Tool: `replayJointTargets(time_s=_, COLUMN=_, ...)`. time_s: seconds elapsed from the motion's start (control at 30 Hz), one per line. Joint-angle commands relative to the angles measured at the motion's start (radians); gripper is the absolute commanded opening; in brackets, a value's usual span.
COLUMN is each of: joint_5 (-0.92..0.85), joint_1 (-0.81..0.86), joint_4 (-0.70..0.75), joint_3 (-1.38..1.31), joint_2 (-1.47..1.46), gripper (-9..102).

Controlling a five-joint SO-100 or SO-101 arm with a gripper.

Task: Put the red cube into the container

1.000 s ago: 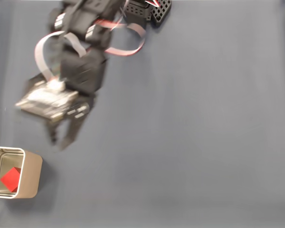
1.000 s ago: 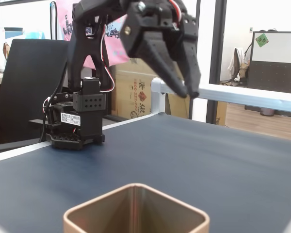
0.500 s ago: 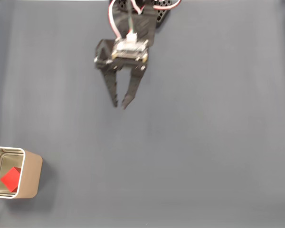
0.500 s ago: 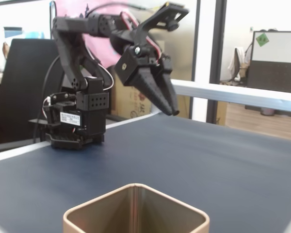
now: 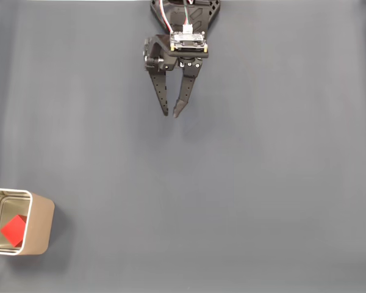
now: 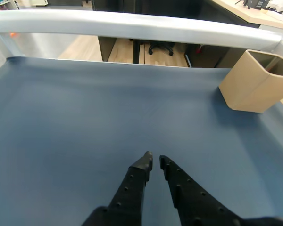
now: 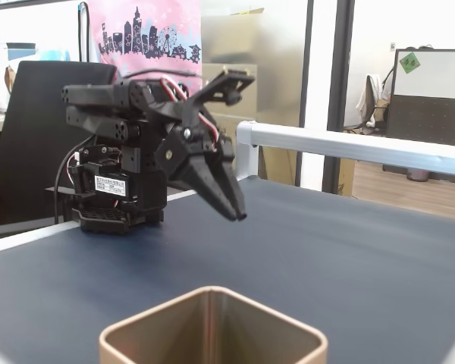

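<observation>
Fixed view from above: at the table's (image 5: 262, 183) near left corner stands the container (image 5: 41, 226), a tan tin with a pale rim, cut off by the left edge of the picture. The red cube (image 5: 14, 231) lies inside it, turned corner-on against the grey-beige floor. Well apart from it, by the middle of the far edge, the gripper (image 5: 171, 113) points down the picture over bare blue-grey cloth. Its two black fingers are nearly together at the tips, with only a narrow gap, and they hold nothing.

In the wrist view the gripper (image 6: 154, 161) shows the same slim gap above the cloth, and the container (image 6: 250, 84) sits at the table's far right corner beside a pale metal rail (image 6: 132, 26).

In the low fixed view, left to right: the arm's base (image 7: 121, 189) carries a white label with small print too fine to read; a pink banner (image 7: 163, 38) behind bears a dark city skyline; the gripper (image 7: 235, 214) hangs tilted downward; the container (image 7: 212, 334) fills the near edge.
</observation>
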Motion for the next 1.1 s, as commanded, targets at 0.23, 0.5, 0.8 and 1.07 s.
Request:
replayJointTargets(time_s=0.23, joint_5=0.044, joint_1=-0.003, joint_4=0.262, joint_3=0.091, joint_2=0.216, gripper=1)
replayJointTargets(time_s=0.5, joint_5=0.061, joint_1=0.018, joint_4=0.497, joint_3=0.091, joint_2=0.216, gripper=0)
replayJointTargets(time_s=0.8, joint_5=0.04, joint_1=0.018, joint_4=0.67, joint_3=0.092, joint_2=0.216, gripper=0)
replayJointTargets(time_s=1.07, joint_5=0.035, joint_1=0.011, joint_4=0.669, joint_3=0.092, joint_2=0.218, gripper=1)
